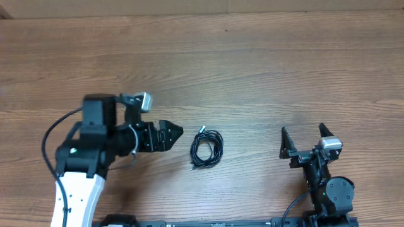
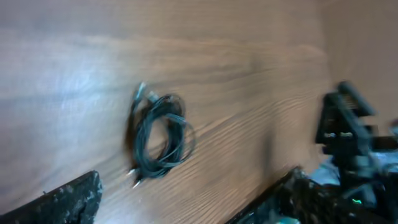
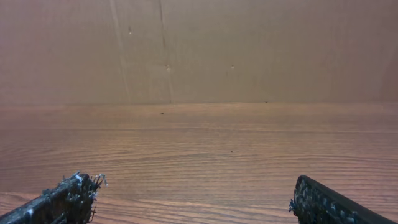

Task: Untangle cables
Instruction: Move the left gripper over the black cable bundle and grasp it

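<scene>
The cables lie bunched in one small black coil at the middle of the wooden table, with silver plug tips sticking out. In the left wrist view the cables lie just ahead of my fingers, which touch nothing. My left gripper points right at the coil and stops a short way to its left. It is open, and bare wood shows between its fingers. My right gripper stands open well to the right of the coil, with nothing between its fingers.
The wooden table stretches far back to a brown cardboard wall. The right arm shows blurred at the right of the left wrist view. Thick black cords hang off the left arm.
</scene>
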